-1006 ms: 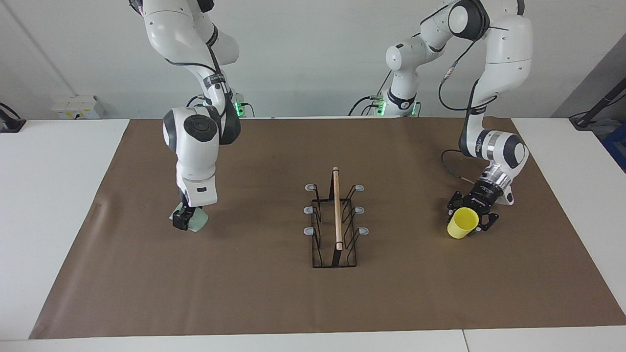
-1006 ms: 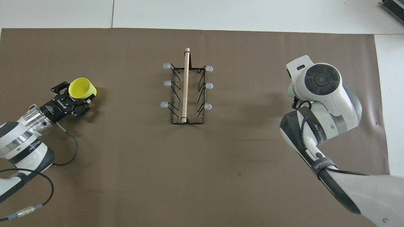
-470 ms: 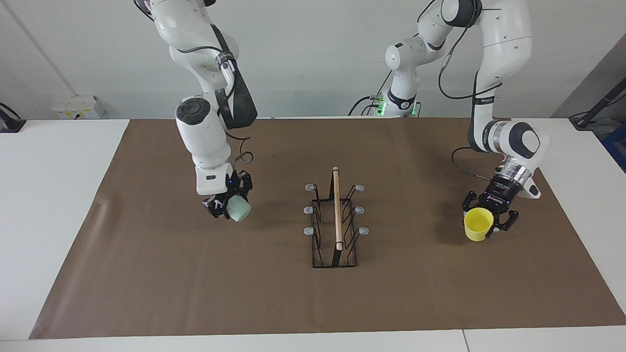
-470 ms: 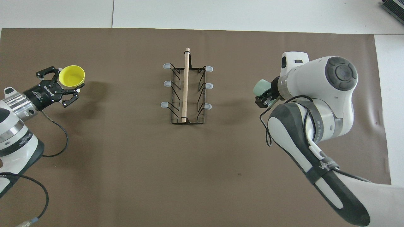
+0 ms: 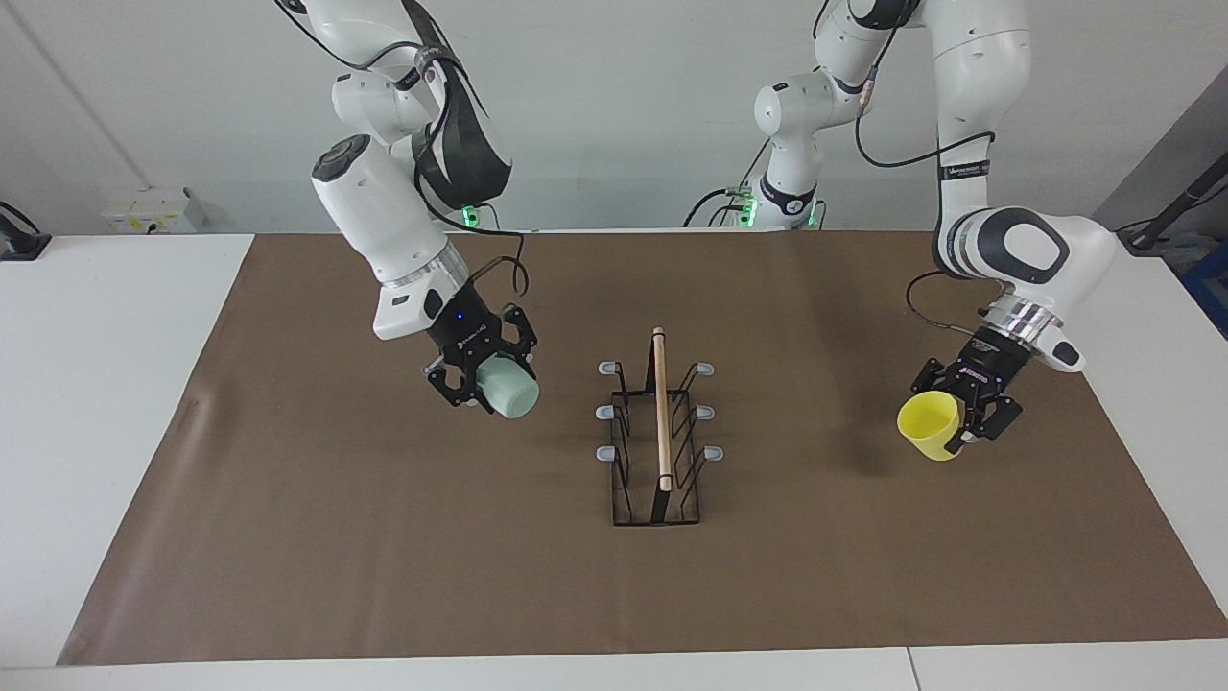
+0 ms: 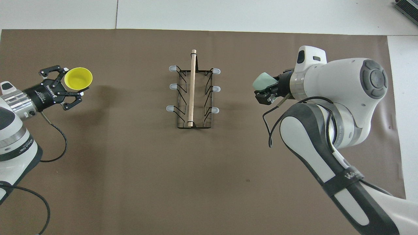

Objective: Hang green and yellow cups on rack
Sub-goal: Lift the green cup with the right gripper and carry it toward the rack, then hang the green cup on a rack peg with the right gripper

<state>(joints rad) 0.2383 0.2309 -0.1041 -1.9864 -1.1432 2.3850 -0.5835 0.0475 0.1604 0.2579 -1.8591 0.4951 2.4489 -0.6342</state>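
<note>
Two handleless tapered plastic tumblers, both carried clear of the table. The mint-green cup (image 5: pixel 508 388) lies on its side in the right gripper (image 5: pixel 477 376), whose fingers are clamped on its wall near the rim, over the brown mat (image 5: pixel 384 537) between the rack and the right arm's end of the table. The yellow cup (image 5: pixel 929 426) sits tilted in the left gripper (image 5: pixel 971 403), gripped around its outer wall, over the mat toward the left arm's end; in the overhead view its open mouth faces upward (image 6: pixel 78 78). The rack (image 5: pixel 659 432), a black wire frame with a wooden rod along its top and six grey-tipped pegs, stands at mid-mat, well apart from both cups, all pegs bare.

Handling, as judged: each cup is light and fairly stiff, though thin walls may flex and smooth plastic may slip under a pinch. The rim is the sensible hold, since it leaves the hollow free to slide over a peg.

Obscured: the green cup's mouth points toward its gripper, so its interior cannot be seen. In the overhead view the right gripper covers only the mouth end of that cup (image 6: pixel 263 82). Exact finger contact on either cup is hard to make out.
</note>
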